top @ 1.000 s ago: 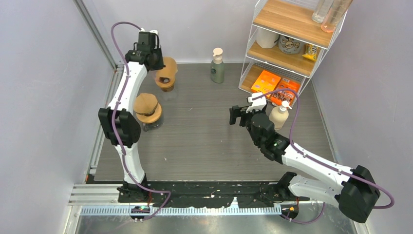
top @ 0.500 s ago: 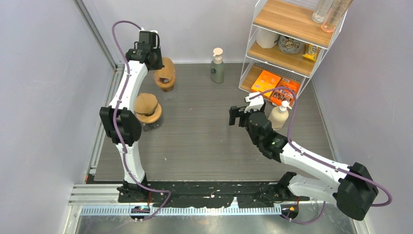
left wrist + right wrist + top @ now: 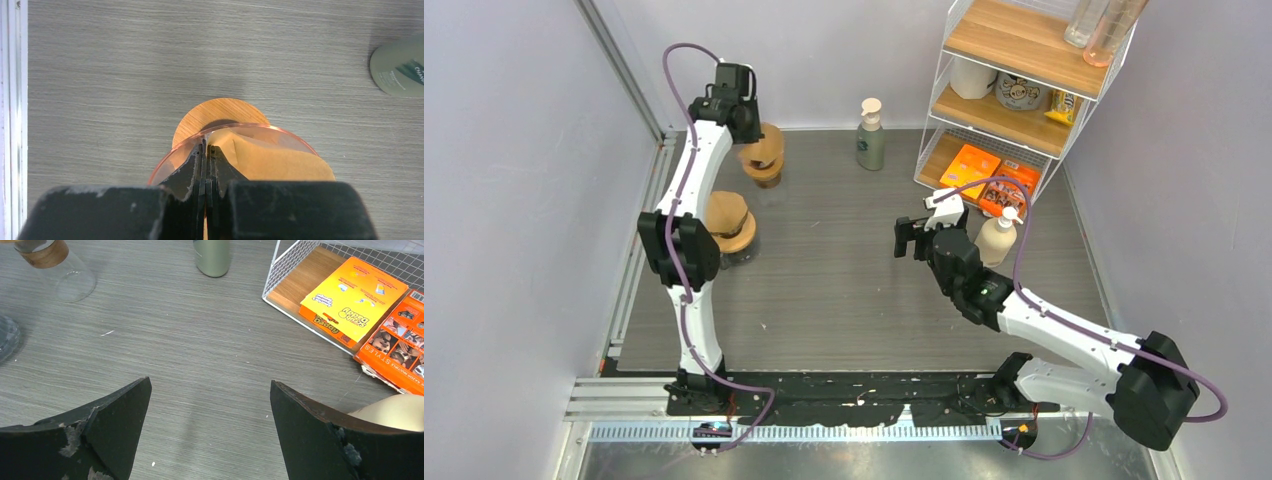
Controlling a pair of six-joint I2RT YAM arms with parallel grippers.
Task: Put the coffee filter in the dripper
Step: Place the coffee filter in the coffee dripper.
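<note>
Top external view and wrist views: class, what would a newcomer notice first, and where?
The left pincer stands shut at the far left, tips at the brown coffee filter in the amber dripper. The right pincer hangs wide open mid-table, near a wire shelf holding orange boxes.

White arms (image 3: 692, 172), black joints (image 3: 678, 250), purple cables (image 3: 1024, 245)

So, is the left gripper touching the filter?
Touching. The left wrist view shows the left gripper shut on the edge of the filter, just inside the rim of the dripper.
</note>
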